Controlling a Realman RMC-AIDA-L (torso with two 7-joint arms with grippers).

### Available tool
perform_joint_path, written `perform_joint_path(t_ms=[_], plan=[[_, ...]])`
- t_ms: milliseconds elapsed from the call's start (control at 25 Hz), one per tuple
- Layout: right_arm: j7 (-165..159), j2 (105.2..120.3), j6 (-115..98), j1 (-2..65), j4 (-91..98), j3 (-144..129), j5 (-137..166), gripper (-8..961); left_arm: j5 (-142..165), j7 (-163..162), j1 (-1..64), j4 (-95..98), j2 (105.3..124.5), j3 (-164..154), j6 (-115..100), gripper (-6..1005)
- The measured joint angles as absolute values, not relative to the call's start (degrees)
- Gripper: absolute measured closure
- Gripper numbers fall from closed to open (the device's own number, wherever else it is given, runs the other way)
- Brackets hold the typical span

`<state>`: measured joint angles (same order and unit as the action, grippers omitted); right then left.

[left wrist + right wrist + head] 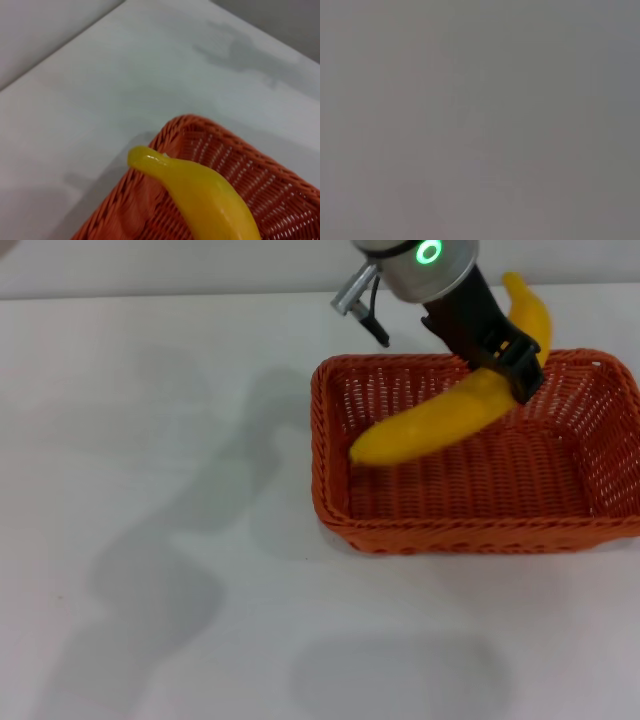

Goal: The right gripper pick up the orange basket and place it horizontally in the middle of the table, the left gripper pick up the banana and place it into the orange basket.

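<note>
The left gripper (515, 365) is clamping the banana (440, 420) around its middle, holding it tilted over the orange basket (400, 525) sitting near the table's (150, 540) right edge

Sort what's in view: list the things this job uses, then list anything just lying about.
In use:
- banana, held by the left end effector
- orange basket, with the banana's lower end inside
- table, under the basket

Lying about:
- nothing visible
</note>
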<state>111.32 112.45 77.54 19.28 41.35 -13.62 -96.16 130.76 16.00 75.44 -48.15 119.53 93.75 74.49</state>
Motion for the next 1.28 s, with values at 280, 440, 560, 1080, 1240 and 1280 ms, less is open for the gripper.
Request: perform_joint_path(t_ms=[280, 440, 560, 1080, 1240, 1280], plan=[[111.4, 112.33, 77.1, 19.3, 40.8, -13.4, -96.2, 79, 130.3, 19.1, 69.7, -53.8, 119.28, 94.0, 74.2, 391], [111.4, 112.32, 76.9, 19.0, 41.1, -13.3, -96.2, 79, 131.0, 20.7, 66.7, -57.7, 119.15, 94.6, 73.6, 238], [111.5, 112.46, 76.9, 18.5, 41.3, -13.3, -96.2, 79, 131.0, 23.7, 62.1, -63.8, 119.16, 96.1, 72.9, 157], [116.2, 113.79, 79.4, 16.0, 40.9, -12.4, -96.2, 79, 118.4, 50.5, 16.4, -93.6, 119.29, 98.8, 50.7, 116], [116.3, 114.65, 80.0, 15.9, 39.0, -11.3, -97.8, 79, 102.3, 66.1, 7.8, -90.6, 119.33, 102.3, 46.7, 116], [116.4, 114.67, 80.2, 15.9, 38.1, -11.2, -98.5, 79, 96.9, 70.7, 6.4, -88.6, 119.33, 104.1, 46.9, 116]])
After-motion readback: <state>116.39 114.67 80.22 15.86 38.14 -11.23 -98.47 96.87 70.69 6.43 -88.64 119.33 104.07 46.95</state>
